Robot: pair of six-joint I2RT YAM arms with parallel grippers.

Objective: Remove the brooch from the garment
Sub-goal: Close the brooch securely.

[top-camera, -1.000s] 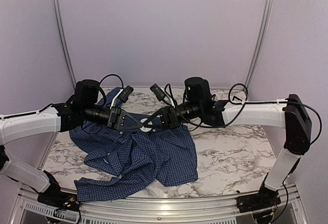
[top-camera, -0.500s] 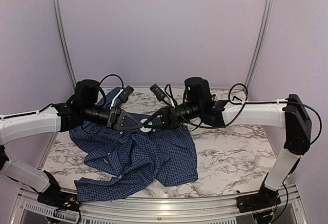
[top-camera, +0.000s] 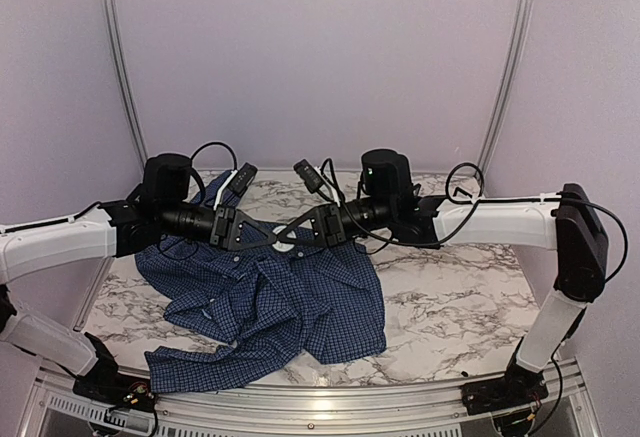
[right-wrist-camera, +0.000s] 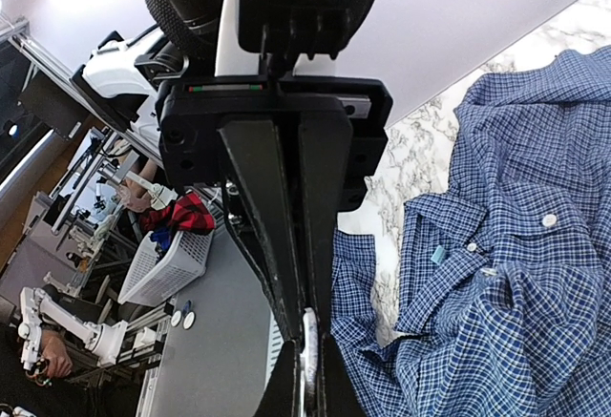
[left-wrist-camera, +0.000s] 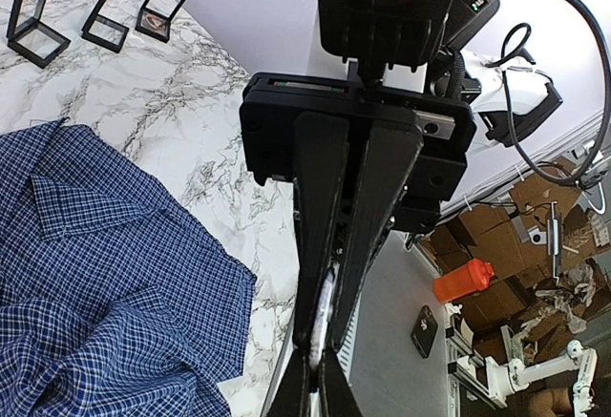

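The left gripper [top-camera: 278,239] and right gripper [top-camera: 297,234] meet tip to tip in the air over the shirt's [top-camera: 280,302] far part. Each has its fingers pressed together. In the left wrist view a pale sliver [left-wrist-camera: 326,299] shows pinched between the right gripper's fingers [left-wrist-camera: 315,245]. In the right wrist view the same sliver [right-wrist-camera: 307,336] sits where the two grippers' tips come together. Whether the left gripper also grips it cannot be told.

The shirt lies crumpled on the marble table [top-camera: 450,297], left of centre, its collar and pale buttons [right-wrist-camera: 549,218] facing up. The brooch cannot be made out on the cloth, and whether the sliver belongs to it cannot be told.

Small black frame boxes [left-wrist-camera: 103,24] stand on the table well away from the shirt.
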